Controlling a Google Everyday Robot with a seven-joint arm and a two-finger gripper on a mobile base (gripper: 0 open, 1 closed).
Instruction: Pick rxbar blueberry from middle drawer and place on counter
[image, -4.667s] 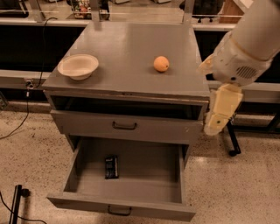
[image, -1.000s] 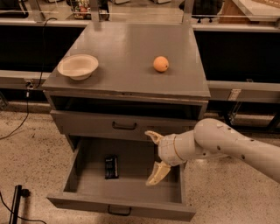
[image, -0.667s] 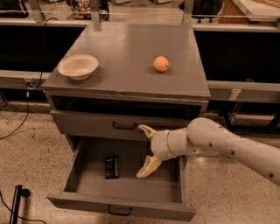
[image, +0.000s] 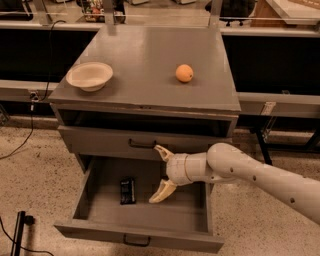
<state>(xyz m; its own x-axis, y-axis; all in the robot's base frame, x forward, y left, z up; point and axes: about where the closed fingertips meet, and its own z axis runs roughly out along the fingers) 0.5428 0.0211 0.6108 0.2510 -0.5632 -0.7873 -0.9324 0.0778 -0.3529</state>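
Note:
The rxbar blueberry (image: 127, 191) is a small dark wrapped bar lying flat on the floor of the middle drawer (image: 142, 210), left of centre. The drawer is pulled out wide below the cabinet. My gripper (image: 160, 173) reaches in from the right over the drawer, open, one finger (image: 162, 151) up by the closed drawer front above and the other (image: 161, 192) down near the drawer floor. It is just right of the bar and holds nothing. The counter (image: 145, 65) is the grey cabinet top.
A pale bowl (image: 90, 75) sits at the counter's left and a round orange fruit (image: 184, 73) right of centre. A closed drawer (image: 142, 142) with a dark handle lies above the open one. Black-fronted benches flank the cabinet. Cables run on the speckled floor at left.
My arm has come down from beside the counter's right edge into the open drawer and moved left toward the bar. The bar, bowl and fruit have not moved.

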